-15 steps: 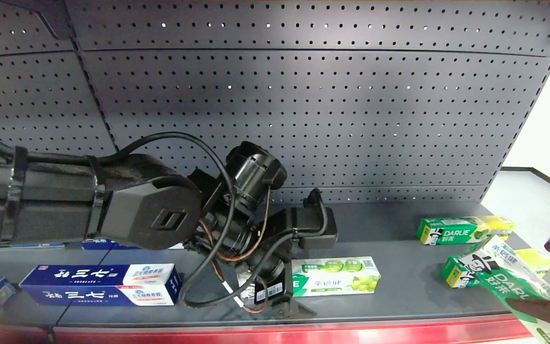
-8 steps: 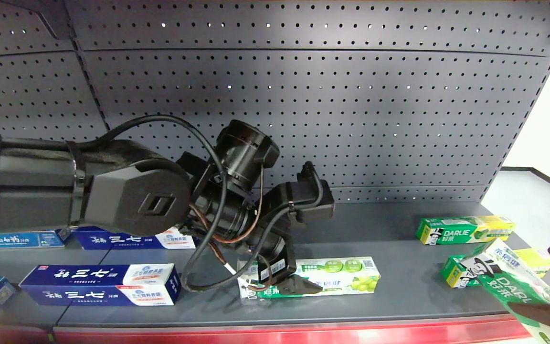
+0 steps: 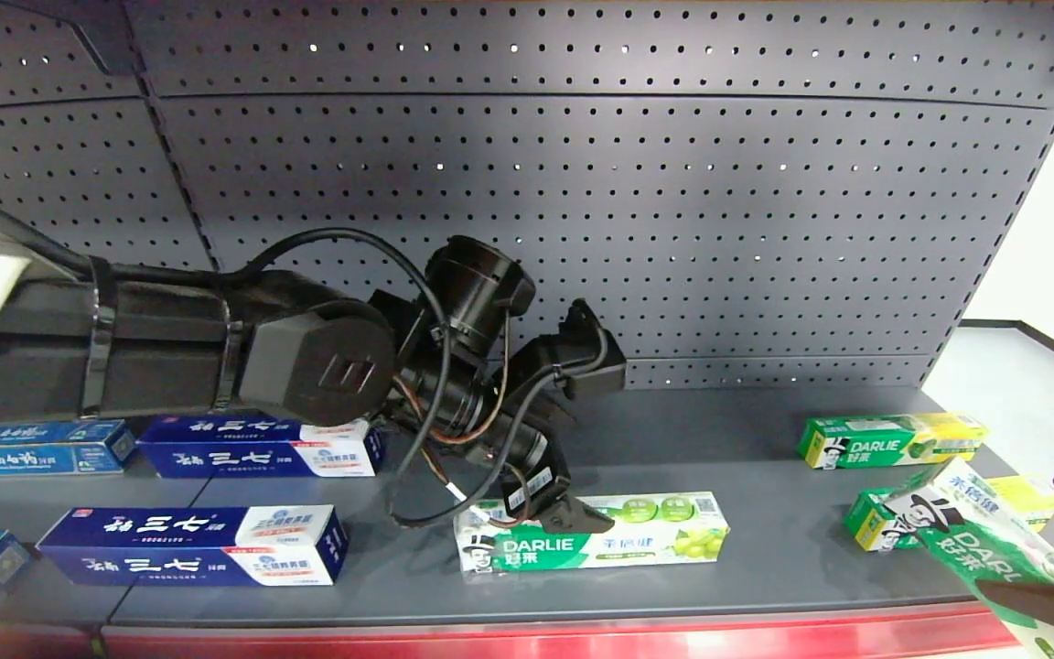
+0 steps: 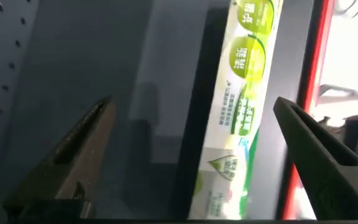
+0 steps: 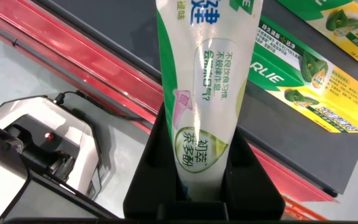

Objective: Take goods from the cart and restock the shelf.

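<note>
On the shelf [image 3: 765, 567] one green box [image 3: 637, 540] lies under the left gripper's [image 4: 192, 104] parted fingers; the right gripper [image 5: 201, 124] clamps another box [image 5: 207, 62].

My left arm [image 3: 170, 366] is black all over, a thick boxy beam with two shiny black straps [image 3: 99, 339] round it. At its end I see a big many-sided cap [image 3: 326, 371] with a small square mark in the middle. A fat black cable [image 3: 344, 236] loops over the top, and thin brown wires [image 3: 490, 430] curl lower down. A round black drum [image 3: 481, 284] sits beside the cap. A white barcode sticker [image 3: 525, 492] is stuck close to my left pincer [image 4: 192, 104], whose fingers [image 4: 73, 168] are dark, flat and pointed. My right pincer [image 5: 202, 143] is black too, with wide slanting sides.
</note>
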